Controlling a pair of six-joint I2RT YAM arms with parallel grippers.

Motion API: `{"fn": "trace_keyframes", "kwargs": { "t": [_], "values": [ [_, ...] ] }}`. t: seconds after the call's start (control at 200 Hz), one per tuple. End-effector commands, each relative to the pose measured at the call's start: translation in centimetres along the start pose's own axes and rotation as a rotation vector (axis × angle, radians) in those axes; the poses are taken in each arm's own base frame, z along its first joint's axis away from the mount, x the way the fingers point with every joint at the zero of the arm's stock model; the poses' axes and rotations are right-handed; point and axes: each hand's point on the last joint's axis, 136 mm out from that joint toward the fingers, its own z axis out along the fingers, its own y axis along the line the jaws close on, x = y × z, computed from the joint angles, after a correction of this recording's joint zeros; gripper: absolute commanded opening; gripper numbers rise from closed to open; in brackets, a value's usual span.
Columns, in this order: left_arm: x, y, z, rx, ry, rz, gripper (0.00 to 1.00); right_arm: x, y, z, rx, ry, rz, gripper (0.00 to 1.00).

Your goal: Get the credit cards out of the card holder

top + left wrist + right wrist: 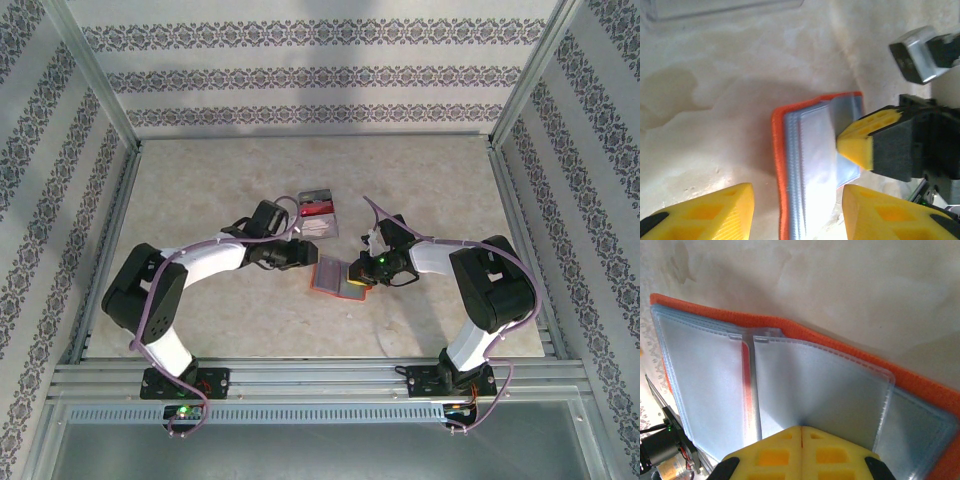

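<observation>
Flat orange folding card holder [335,277] pinned open.
Right hand [801,432], together, presses at three o'clock; left hand [797,212], apart, should enter low from nine o'clock.

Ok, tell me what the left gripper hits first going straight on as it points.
Most likely the card holder: its orange edge and clear sleeves lie between the fingers of the open left gripper, the right gripper pressing on a sleeve beyond. Depth is unclear.

A clear tray [319,213] with red and pale contents sits on the beige marbled counter [200,190], just beyond the jaws and nearer the left pair. Patterned walls [320,70] enclose the counter on three sides. A metal rail [320,375] runs behind the jaws.
</observation>
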Motion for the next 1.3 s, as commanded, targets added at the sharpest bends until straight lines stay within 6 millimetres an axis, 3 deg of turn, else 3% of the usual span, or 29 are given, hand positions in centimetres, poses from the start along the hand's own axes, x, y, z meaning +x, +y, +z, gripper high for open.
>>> {"fn": "trace_keyframes", "kwargs": {
  "t": [0.0, 0.17, 0.789, 0.934, 1.139, 1.294],
  "values": [
    [0.5, 0.6, 0.9, 0.026, 0.024, -0.020, 0.50, 0.6, -3.2, 0.6, 0.121, 0.006, 0.026, 0.00],
    [0.9, 0.6, 2.2, 0.082, 0.050, -0.050, 0.41, 0.6, -3.2, 0.5, 0.123, 0.005, 0.023, 0.00],
    [1.9, 0.5, 3.4, 0.114, 0.087, -0.042, 0.19, 0.3, -2.6, 0.3, 0.111, -0.001, 0.013, 0.00],
    [1.7, -0.5, 3.0, 0.151, 0.069, -0.037, 0.11, -0.6, -0.6, -0.4, 0.065, -0.026, -0.001, 0.06],
    [1.0, -1.7, 1.8, 0.201, 0.010, -0.064, 0.01, -2.2, 2.5, -3.4, 0.073, -0.124, -0.059, 0.23],
    [0.6, -2.4, 0.9, 0.228, -0.043, -0.093, 0.00, -1.8, 4.6, -4.6, 0.124, -0.166, -0.112, 0.33]
  ]
}}
